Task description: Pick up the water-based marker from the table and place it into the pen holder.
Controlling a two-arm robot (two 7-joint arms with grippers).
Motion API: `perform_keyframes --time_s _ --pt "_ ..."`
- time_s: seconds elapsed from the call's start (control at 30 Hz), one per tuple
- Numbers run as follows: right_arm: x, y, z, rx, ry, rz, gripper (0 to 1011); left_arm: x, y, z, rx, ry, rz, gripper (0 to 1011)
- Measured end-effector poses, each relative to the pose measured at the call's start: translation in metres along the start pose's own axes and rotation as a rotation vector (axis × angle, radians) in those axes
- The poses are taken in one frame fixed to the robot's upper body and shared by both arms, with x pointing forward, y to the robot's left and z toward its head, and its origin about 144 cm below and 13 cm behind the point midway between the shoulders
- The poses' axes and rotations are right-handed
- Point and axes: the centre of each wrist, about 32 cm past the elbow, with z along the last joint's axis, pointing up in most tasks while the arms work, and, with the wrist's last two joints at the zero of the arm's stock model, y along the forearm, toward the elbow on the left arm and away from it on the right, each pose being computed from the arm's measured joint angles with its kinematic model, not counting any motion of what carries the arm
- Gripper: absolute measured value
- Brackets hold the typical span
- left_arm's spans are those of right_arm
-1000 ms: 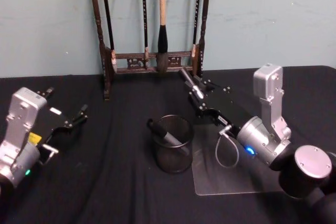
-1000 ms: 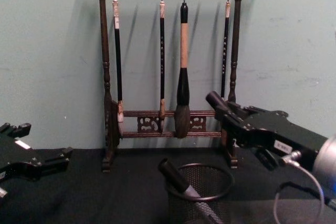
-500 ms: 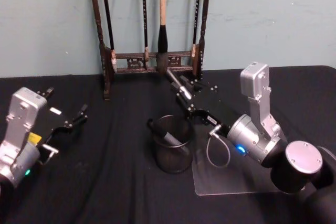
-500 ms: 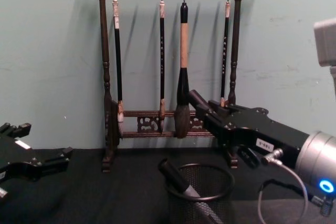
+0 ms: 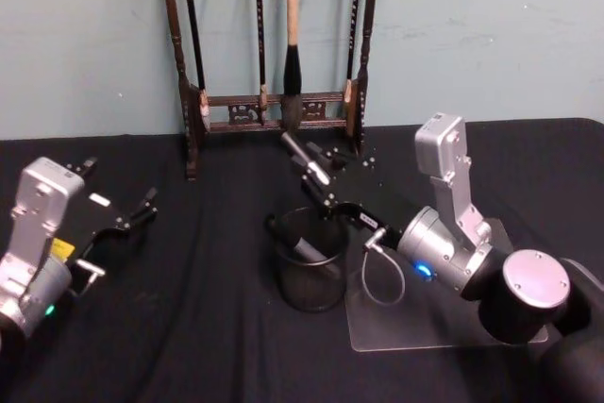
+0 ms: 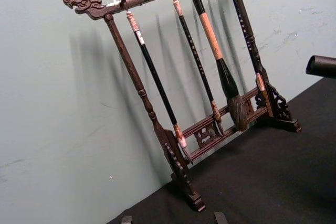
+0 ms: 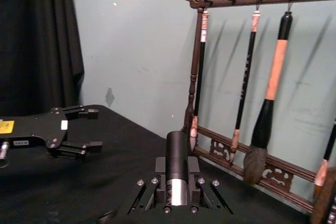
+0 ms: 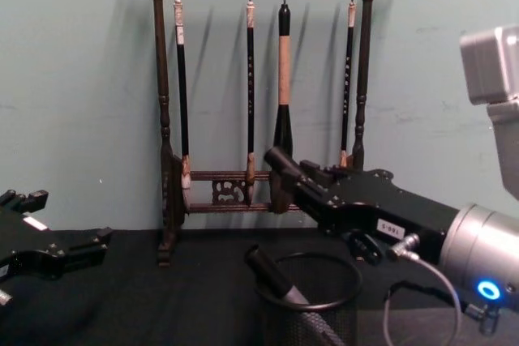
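My right gripper [image 5: 321,186] is shut on the water-based marker [image 5: 300,158], a dark barrel with a silver band [image 7: 177,190]. It holds the marker tilted, just above and behind the rim of the pen holder [image 5: 307,288], a round black mesh cup [image 8: 285,326] at the table's middle. Another dark marker [image 5: 294,241] leans inside the cup toward its left rim [image 8: 272,271]. At the table's left, my left gripper [image 5: 140,212] rests open with nothing in it [image 7: 90,128].
A tall dark wooden brush rack [image 5: 193,129] with several hanging brushes stands against the wall behind the cup [image 8: 162,160]. A clear plastic sheet [image 5: 425,323] lies on the black cloth to the right of the cup, under my right arm.
My right gripper has carried the marker leftward, from beside the rack's right post to over the cup's back rim. The left arm has not moved.
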Motion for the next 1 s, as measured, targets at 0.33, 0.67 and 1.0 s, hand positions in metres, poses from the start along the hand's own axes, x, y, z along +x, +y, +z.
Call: perform_keyframes --time_s 0.33,0.67,1.0 --pt "-0.0072 0.0041 -0.0021 -0.006 0.008 0.033 242 0.0000 0.0000 0.0000 0.000 0.000 0.000 1009" --pt "-0.0093 0.0068 -0.0023 -0.005 0.013 0.040 242 0.0000 0.0000 0.0000 0.000 0.000 0.000 1009" --pt "-0.0096 0.0090 -0.0037 -0.007 0.016 0.040 242 0.0000 0.0000 0.0000 0.000 0.000 0.000 1009"
